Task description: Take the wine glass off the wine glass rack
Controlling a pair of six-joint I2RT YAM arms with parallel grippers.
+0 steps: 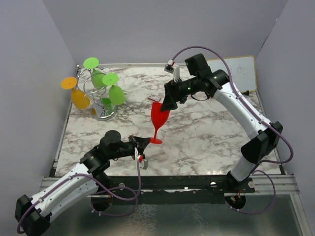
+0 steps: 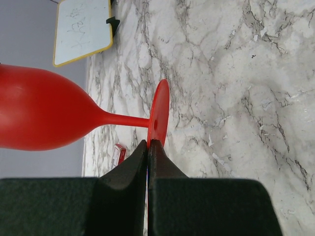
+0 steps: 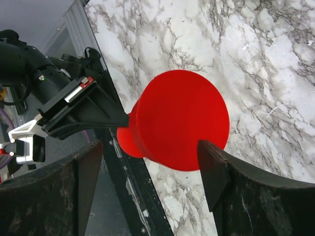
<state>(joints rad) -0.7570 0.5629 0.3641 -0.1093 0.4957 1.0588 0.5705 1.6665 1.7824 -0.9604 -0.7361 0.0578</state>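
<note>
A red wine glass [image 1: 159,116] is held upright off the rack, with its foot [image 1: 155,141] above the marble table [image 1: 206,137]. My left gripper [image 1: 143,143] is shut on the rim of the foot [image 2: 158,110], as the left wrist view shows [image 2: 148,143]. My right gripper [image 1: 168,102] is open and hangs around the top of the bowl [image 3: 179,118], a finger [image 3: 214,167] on each side and apart from it. The silver wire wine glass rack [image 1: 96,91] stands at the back left and holds an orange glass [image 1: 78,97] and several green glasses [image 1: 116,93].
A white board with a yellow rim [image 1: 241,73] leans at the back right and also shows in the left wrist view [image 2: 82,29]. Grey walls close in the left, back and right. A black metal rail [image 1: 187,183] runs along the near edge.
</note>
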